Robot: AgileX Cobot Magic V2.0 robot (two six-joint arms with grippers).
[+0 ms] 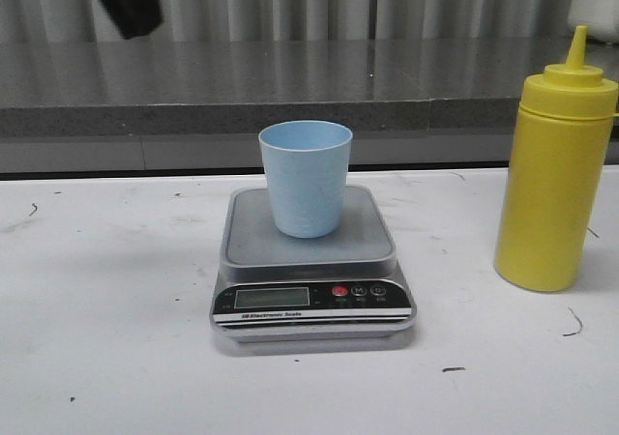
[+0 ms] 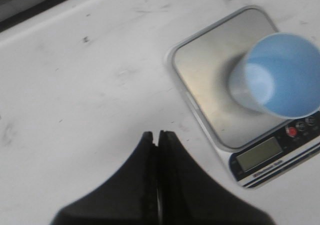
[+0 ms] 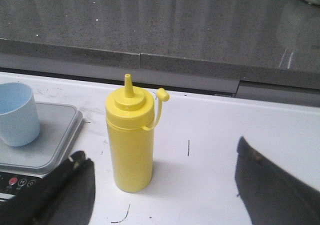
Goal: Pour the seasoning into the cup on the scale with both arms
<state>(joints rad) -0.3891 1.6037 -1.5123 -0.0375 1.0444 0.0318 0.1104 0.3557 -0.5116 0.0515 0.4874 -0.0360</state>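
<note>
The pale-blue cup [image 1: 305,177] stands upright on the silver-grey scale [image 1: 311,261] in the middle of the white table. The yellow seasoning bottle [image 1: 555,174] stands upright to the right of the scale, its cap on. My left gripper [image 2: 156,135] is shut and empty, above the table to the left of the scale [image 2: 215,80] and cup [image 2: 280,75]. My right gripper [image 3: 160,157] is wide open and empty, with the bottle [image 3: 131,140] standing just ahead of the gap between its fingers, nearer the one finger [image 3: 70,180].
A grey stone counter ledge [image 1: 290,97] runs along the back of the table. A black part of an arm [image 1: 121,0] hangs at the top left of the front view. Small dark marks dot the table surface [image 1: 97,338].
</note>
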